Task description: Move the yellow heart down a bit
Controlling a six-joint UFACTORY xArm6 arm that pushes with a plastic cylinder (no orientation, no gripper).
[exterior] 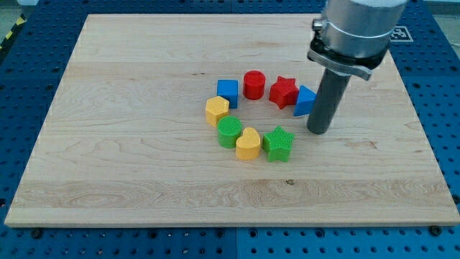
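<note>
Blocks in a loose ring on a pale wooden surface (144, 180), which rests on a blue pegboard base (29, 57).

Taking the yellow heart (248, 144) as landmark: a yellow hexagon (217, 110) and blue cube (228, 92) lie up to its left, a green round block (230, 132) touches its left side, a red cylinder (254, 84) is above, a green star (279, 143) touches its right, and a red star (284, 91) and blue triangle (304, 101) lie up to its right. The end effector is a plain rod with no jaws, holding nothing; my tip (319, 132) stands right of the heart beyond the green star, just beside the blue triangle.
</note>
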